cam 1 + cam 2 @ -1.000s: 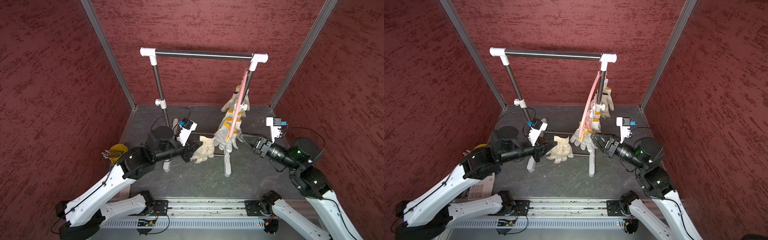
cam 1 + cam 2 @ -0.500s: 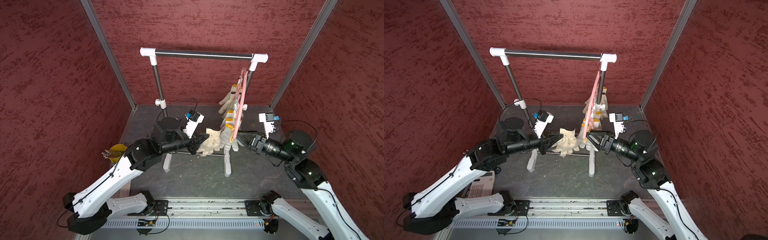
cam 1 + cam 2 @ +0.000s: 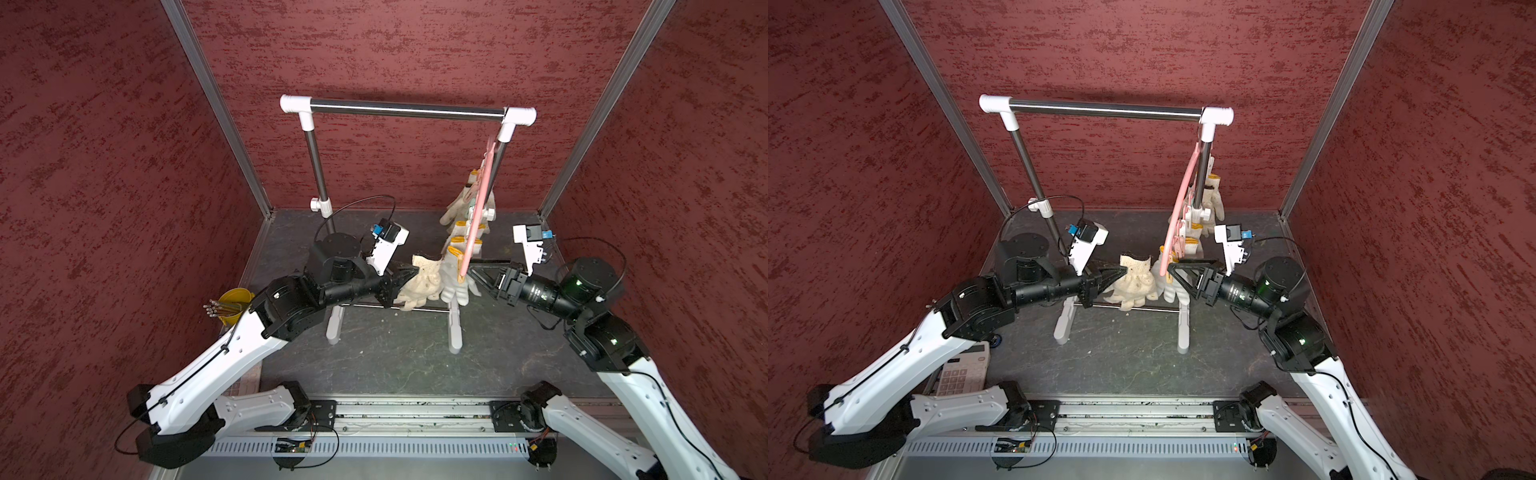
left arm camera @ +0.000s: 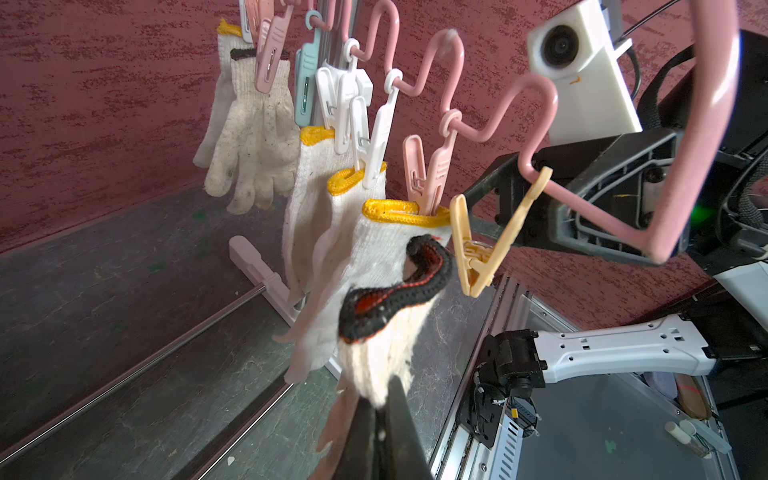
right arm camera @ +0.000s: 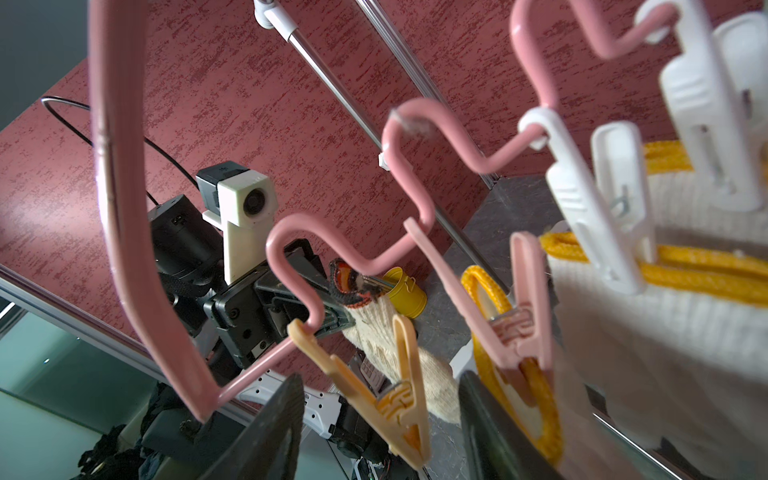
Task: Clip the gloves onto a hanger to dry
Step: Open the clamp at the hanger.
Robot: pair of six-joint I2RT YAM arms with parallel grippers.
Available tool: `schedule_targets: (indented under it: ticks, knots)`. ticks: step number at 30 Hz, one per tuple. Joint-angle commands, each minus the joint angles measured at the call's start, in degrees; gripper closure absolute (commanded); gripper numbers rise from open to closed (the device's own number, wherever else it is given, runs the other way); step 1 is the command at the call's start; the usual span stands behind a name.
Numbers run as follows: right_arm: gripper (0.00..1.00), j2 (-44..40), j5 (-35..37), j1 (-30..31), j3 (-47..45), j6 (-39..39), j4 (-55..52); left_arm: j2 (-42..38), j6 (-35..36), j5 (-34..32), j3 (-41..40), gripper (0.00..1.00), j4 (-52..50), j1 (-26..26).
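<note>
The pink hanger [image 3: 478, 208] [image 3: 1181, 199] hangs slanted from the rack's right end, with several white gloves [image 4: 365, 232] clipped on by their yellow cuffs. My left gripper [image 3: 405, 276] [image 4: 380, 399] is shut on a dirtier beige glove [image 3: 419, 282] [image 3: 1136, 282] with a black and red cuff [image 4: 395, 291]. It holds that cuff up just beside the hanger's last clip, a pale orange one [image 4: 482, 249] [image 5: 399, 395] that grips nothing. My right gripper [image 3: 471, 270] [image 5: 380, 384] is open, one finger on each side of that clip.
The steel rack [image 3: 407, 110] stands across the back, its white feet [image 3: 455, 332] and low crossbar on the dark floor. A yellow cup of pens [image 3: 235, 303] sits at the left wall. A calculator [image 3: 961, 372] lies under my left arm.
My left arm has carried the beige glove up and right to the hanger's near end. My right gripper has moved in around the orange clip.
</note>
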Motion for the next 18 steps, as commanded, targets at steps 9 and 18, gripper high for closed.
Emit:
schedule_targets:
  ticks: [9,18]
  knots:
    - [0.41,2.1,-0.3,2.5,-0.3,-0.1,4.4,2.7,0.8,1.3,3.2,1.00,1.5,0.3]
    - [0.41,4.7,0.7,4.4,1.0,-0.9,5.8,4.4,0.3,2.4,5.1,1.00,1.6,0.3]
